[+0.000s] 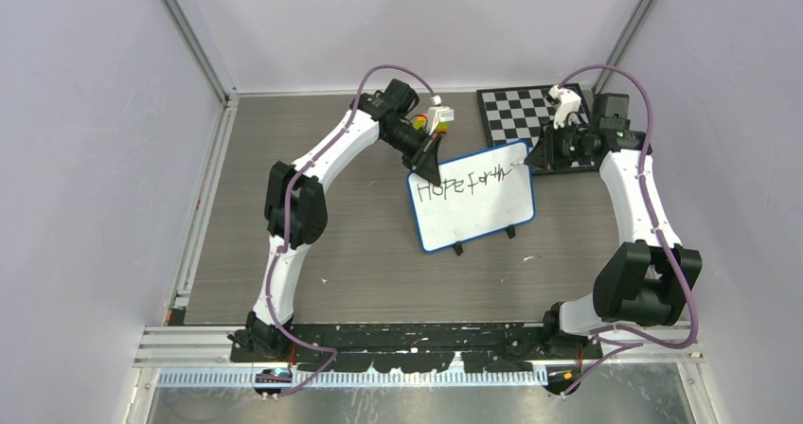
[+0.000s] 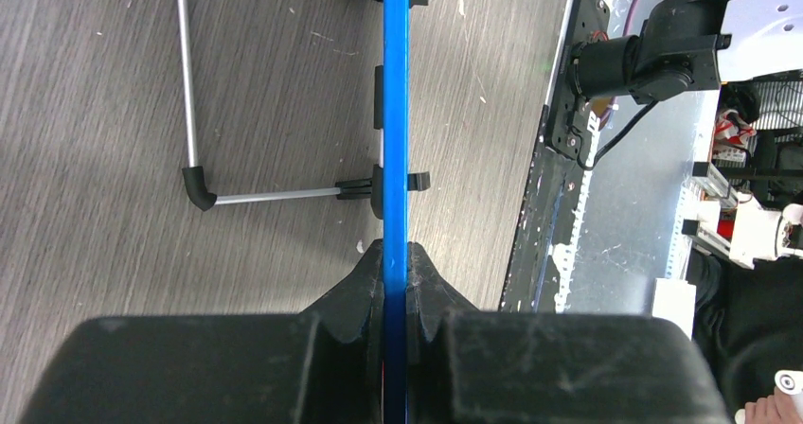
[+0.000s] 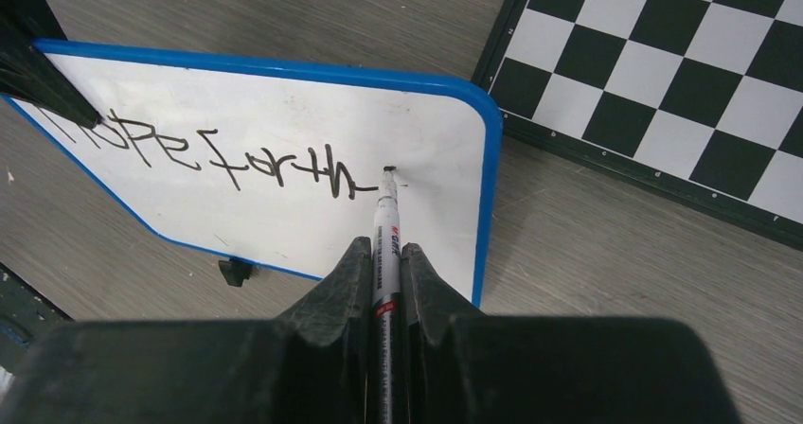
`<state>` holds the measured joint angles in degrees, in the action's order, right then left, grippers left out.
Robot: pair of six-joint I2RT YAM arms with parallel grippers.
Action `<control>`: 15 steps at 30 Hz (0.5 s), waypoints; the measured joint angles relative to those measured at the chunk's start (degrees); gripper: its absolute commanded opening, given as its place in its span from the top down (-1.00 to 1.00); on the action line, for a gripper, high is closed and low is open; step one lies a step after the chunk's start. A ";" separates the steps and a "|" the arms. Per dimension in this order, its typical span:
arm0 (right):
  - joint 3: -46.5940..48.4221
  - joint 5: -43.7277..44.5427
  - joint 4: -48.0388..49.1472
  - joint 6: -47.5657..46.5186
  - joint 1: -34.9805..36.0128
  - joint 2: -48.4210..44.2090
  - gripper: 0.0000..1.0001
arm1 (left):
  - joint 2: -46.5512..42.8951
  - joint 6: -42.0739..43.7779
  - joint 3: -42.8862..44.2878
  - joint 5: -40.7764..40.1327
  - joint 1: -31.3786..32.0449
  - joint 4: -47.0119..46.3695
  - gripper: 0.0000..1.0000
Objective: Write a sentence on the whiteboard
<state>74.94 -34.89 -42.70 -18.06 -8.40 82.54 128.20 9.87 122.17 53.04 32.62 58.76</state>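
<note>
My left gripper (image 2: 395, 258) clamped tight on the whiteboard (image 1: 478, 218) rim, right gripper (image 3: 383, 254) pinching a marker (image 3: 386, 218), tip just past the writing (image 3: 218, 154)

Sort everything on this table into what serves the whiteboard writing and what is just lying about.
In use:
whiteboard, partly written
marker, tip at the board
left gripper, jaws shut on the board's blue rim
right gripper, jaws shut on the marker

Lying about:
checkered board
small colourful item behind the left arm, mostly hidden

Bright, even light with faint soft shadows; all three views sharp.
</note>
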 measured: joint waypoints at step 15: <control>-1.38 -0.35 -0.22 0.11 1.33 0.11 0.99 | 0.22 -0.24 0.28 -0.07 -0.02 0.02 1.00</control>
<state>73.56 -35.24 -42.92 -17.96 -7.07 82.65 128.42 9.63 122.45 52.97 32.60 58.78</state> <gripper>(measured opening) 0.173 0.072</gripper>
